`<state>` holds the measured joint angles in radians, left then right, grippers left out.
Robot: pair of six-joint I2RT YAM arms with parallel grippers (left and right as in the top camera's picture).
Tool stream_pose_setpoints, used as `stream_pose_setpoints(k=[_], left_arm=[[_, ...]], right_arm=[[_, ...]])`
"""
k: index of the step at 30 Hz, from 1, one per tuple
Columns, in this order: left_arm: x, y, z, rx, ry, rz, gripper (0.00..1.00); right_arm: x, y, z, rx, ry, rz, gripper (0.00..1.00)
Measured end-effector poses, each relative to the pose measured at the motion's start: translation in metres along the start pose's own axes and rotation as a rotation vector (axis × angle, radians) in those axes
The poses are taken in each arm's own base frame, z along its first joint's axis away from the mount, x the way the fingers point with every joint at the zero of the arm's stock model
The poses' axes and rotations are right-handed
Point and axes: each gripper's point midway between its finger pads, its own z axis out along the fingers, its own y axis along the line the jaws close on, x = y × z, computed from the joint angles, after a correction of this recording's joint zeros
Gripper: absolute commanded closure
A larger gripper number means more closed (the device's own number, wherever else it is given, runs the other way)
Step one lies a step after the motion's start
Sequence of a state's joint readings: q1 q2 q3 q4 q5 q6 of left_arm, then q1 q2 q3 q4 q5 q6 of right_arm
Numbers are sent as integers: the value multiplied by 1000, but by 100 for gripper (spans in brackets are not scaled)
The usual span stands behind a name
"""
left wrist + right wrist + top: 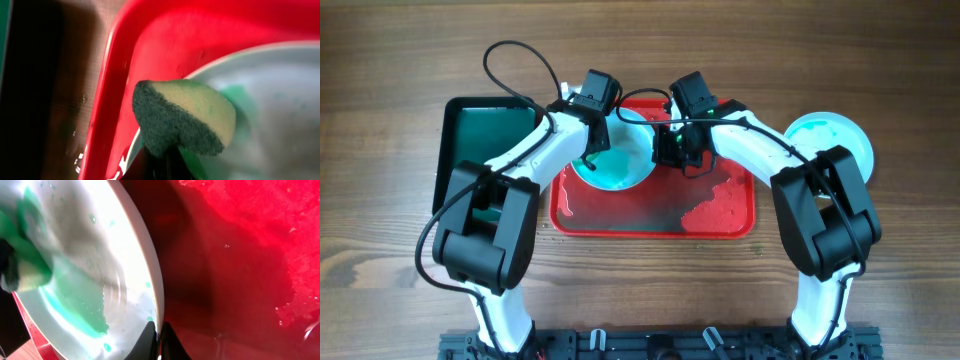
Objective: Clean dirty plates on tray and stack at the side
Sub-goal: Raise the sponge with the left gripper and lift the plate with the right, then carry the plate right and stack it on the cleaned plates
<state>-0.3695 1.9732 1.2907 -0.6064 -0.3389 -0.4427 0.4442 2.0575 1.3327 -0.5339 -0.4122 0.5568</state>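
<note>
My left pincer (590, 158) grips a sponge (185, 117) at the edge of the smeared plate (625, 165) in the tray (655, 232) — my right pincer (159, 341) pinches that plate's rim. Another plate (835, 135) lies on the table (380, 100), right of the tray.

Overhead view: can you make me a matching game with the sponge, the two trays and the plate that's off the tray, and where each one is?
Things:
1. sponge
2. red tray
3. green tray
4. side plate

Places:
A. on the table, at the right
B. on the table, at the left
C. in the left gripper
D. in the middle, under the smeared plate

Pairs: 1-C, 2-D, 3-B, 4-A.
</note>
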Motion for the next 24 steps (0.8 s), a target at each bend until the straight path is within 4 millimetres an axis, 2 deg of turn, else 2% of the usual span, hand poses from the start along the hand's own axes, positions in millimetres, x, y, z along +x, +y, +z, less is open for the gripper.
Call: stream_pose_setpoints(k=[2,6,8,10,11,13,14,16,18,21,24], left_arm=[[-9,-7,-2,12,-48,-19,96],[-11,-16,-6,24,-70,-10,96],[-15,-17,-17,38,-90,-14,96],[-26,-11,-44,61,-130,-34,96],[-33,-5,-65,78,-160,-52,96],[-42,15,-107,98,-209,-106,96],[-44,24,-119,102,-223,-128,96],[-39,39,-129,86,-204,-153,96],[-27,47,-122,72,-139,-155,96],[-21,47,-114,97,-83,-169,96],[-19,47,-110,125,-54,-185,96]], right_arm=[[0,0,0,1,0,1,96],[0,-2,0,3,1,4,96],[0,-1,0,3,2,4,96],[2,-3,0,8,9,8,96],[3,-3,-1,10,13,6,96],[4,-5,-3,25,15,-4,96],[5,-8,-6,47,11,-9,96],[6,-14,-23,112,-12,-23,96],[6,-19,-51,186,-57,-43,96],[3,-30,-96,327,-160,-66,96],[1,-45,-128,491,-250,-89,96]])
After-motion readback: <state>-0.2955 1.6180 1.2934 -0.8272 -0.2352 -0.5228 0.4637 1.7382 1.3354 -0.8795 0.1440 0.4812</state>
